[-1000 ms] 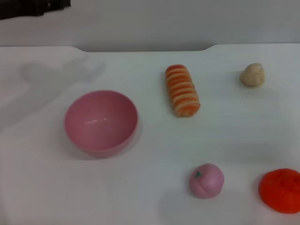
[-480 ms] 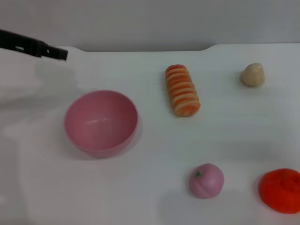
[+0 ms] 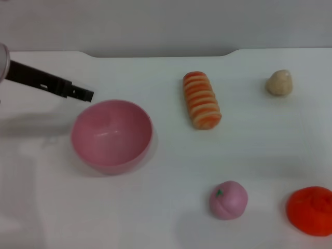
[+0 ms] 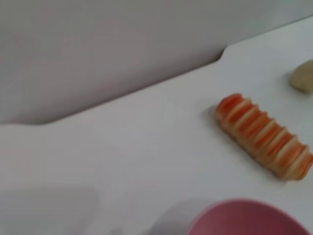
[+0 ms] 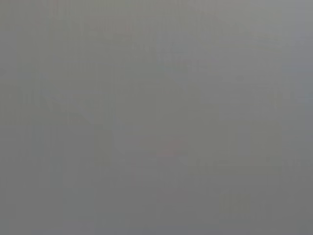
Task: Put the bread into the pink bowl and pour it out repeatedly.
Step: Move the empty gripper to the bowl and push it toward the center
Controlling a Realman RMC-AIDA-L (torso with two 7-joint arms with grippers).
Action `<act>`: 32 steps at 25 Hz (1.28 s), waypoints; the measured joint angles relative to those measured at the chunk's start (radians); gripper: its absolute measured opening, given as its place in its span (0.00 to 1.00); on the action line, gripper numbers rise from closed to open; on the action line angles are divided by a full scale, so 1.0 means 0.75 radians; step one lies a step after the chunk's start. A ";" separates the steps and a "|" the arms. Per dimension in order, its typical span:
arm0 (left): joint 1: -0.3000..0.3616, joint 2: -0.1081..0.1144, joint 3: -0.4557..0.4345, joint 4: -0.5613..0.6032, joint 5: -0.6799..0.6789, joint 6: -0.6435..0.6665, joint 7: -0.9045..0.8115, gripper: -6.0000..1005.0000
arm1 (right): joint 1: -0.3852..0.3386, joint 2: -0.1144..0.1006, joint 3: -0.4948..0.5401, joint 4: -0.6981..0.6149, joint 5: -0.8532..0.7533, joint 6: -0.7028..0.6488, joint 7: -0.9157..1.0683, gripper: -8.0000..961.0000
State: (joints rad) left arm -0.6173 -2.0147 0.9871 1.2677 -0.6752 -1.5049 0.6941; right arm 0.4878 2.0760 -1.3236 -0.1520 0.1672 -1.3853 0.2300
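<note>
The pink bowl (image 3: 111,136) stands upright and empty on the white table at the left of the head view. Its rim also shows in the left wrist view (image 4: 249,218). The bread (image 3: 201,99), an orange-and-cream striped loaf, lies on the table to the right of the bowl and apart from it. It also shows in the left wrist view (image 4: 264,134). My left gripper (image 3: 83,94) reaches in from the left as a dark bar, its tip by the bowl's far left rim. It holds nothing that I can see. My right gripper is out of view.
A small beige lump (image 3: 279,82) lies at the far right. A pink peach-like ball (image 3: 228,199) and an orange fruit (image 3: 311,210) lie at the front right. The table's far edge meets a grey wall behind.
My left gripper has come in from the far left and moved right and down towards the bowl's far left rim. The bowl, the bread and the other things have not moved.
</note>
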 joint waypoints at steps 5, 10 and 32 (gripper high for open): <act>0.009 -0.038 0.001 -0.035 0.091 0.051 0.001 0.67 | 0.000 -0.001 0.000 -0.011 0.000 -0.004 0.000 0.54; 0.038 -0.051 0.013 -0.069 0.107 0.133 0.023 0.67 | 0.000 -0.001 -0.005 -0.013 -0.003 -0.004 0.000 0.55; 0.026 -0.044 0.027 -0.328 0.106 0.303 0.061 0.67 | -0.001 0.001 -0.012 -0.014 -0.005 0.006 0.000 0.56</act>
State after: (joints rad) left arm -0.5978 -2.0480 1.0077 1.0218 -0.5957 -1.2774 0.7396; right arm 0.4871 2.0770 -1.3329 -0.1626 0.1633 -1.3811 0.2300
